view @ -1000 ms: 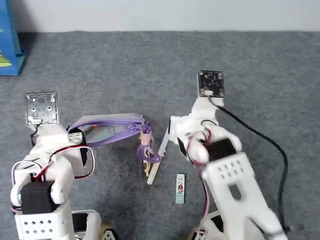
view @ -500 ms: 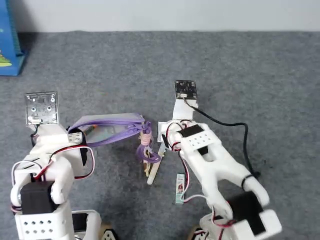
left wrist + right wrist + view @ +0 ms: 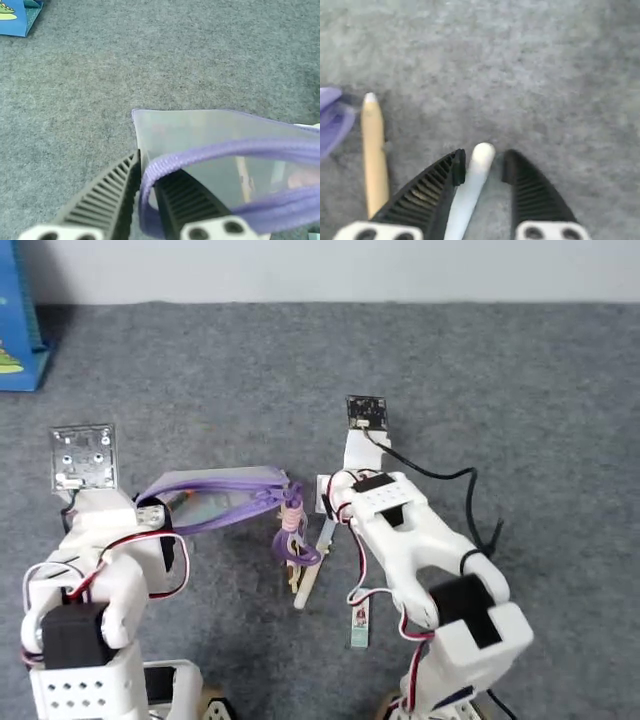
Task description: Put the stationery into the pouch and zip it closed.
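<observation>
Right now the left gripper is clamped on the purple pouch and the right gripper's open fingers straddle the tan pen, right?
Not quite: the right gripper straddles the white pen, with the tan pen lying beside it, as the right wrist view shows. The left gripper does clamp the purple pouch.

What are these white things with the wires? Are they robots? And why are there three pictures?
Yes, they are two small robot arms, side by side on a grey carpet. One picture looks down from above. The other two come from little cameras on each arm's wrist, so you see the black pincers up close. The left gripper is pinching a purple see-through pouch by its edge. The right gripper is open, with one finger on each side of a white pen. Nearby lie a tan pen and a small flat packet, perhaps an eraser. A blue box stands at the far corner.
</observation>
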Robot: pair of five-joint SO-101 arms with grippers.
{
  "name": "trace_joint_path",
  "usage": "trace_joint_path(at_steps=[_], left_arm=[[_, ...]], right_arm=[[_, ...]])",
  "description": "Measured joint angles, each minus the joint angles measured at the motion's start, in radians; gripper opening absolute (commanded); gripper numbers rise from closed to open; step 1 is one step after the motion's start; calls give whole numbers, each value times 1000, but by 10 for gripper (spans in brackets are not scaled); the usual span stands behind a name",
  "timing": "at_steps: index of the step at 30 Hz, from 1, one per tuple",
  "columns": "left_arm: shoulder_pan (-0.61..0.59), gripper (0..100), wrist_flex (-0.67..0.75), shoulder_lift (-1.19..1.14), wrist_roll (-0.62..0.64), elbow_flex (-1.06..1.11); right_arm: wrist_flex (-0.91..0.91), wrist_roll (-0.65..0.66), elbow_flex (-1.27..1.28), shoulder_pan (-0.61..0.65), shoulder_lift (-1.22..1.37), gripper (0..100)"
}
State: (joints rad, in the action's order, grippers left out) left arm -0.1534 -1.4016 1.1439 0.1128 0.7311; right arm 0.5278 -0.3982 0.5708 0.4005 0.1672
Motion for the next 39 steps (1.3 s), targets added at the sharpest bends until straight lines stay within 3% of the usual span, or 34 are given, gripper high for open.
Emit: trace_joint_path(at_steps=[4, 10, 23, 32, 39], left_arm=[[0, 11, 0, 0, 0, 0], [0, 11, 0, 0, 0, 0], [-2, 11, 0, 0, 0, 0], [-2, 11, 0, 0, 0, 0], [-2, 11, 0, 0, 0, 0]], right_arm=[[58, 0, -25, 3, 2, 6], [292, 0, -94, -11, -86, 8], [617, 97, -98, -18, -749, 8], [640, 175, -98, 147, -1132, 8], [539, 186, -98, 299, -1309, 8]])
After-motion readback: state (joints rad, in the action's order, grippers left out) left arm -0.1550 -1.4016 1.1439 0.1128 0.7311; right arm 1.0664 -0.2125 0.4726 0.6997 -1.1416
